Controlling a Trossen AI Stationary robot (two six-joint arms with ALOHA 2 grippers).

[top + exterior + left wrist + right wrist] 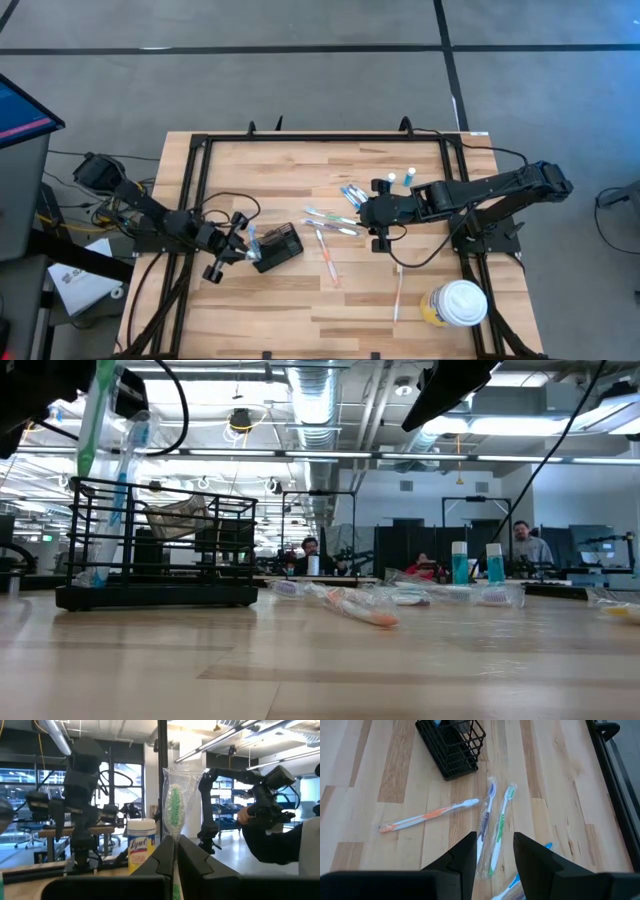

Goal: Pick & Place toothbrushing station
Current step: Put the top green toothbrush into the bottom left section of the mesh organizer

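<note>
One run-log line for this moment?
left claw: shut on wrapped green toothbrush, at holder | right claw: open above loose toothbrushes

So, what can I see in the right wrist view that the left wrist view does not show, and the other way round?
Only the right wrist view shows the tabletop with the black holder box, an orange toothbrush, and purple and green toothbrushes lying between the open right gripper fingers.

Only the left wrist view shows the shut left gripper holding a wrapped green-bristled toothbrush upright, a Lysol canister, and the room behind.

Both show wrapped toothbrushes and that arm's own dark fingers.
</note>
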